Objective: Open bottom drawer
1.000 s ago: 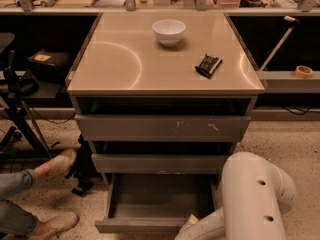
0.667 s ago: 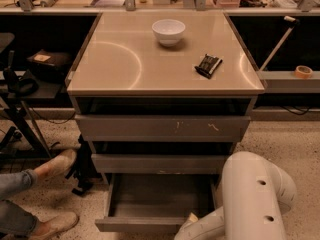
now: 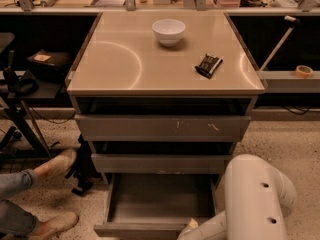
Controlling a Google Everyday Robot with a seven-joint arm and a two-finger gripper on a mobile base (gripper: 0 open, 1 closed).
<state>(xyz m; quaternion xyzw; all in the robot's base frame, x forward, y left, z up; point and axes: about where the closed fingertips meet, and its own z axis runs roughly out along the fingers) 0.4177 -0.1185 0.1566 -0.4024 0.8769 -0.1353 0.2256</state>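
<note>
Tool (image 3: pixel 192 225) at pulled-out bottom drawer (image 3: pixel 160 201), lowest of three.

A lab or workshop, it seems: a cluttered workbench (image 3: pixel 100 1) at 12 o'clock, a tape roll (image 3: pixel 303 71) at 3 o'clock, a speckled floor (image 3: pixel 295 134). The gripper (image 3: pixel 192 224) sits at 6 o'clock by the bottom drawer (image 3: pixel 135 230).

Bottom drawer (image 3: pixel 159 200) is open, pulled well out from under the two drawers above it. It sits level and square to the cabinet. Shallow grey-brown box body, bare floor visible, low side walls left and right. The flat front is plain with no handle, and only its top edge shows, at the bottom of the view. Gripper (image 3: pixel 193 225) is at that front edge, right of centre, mostly cut off by the frame.
</note>
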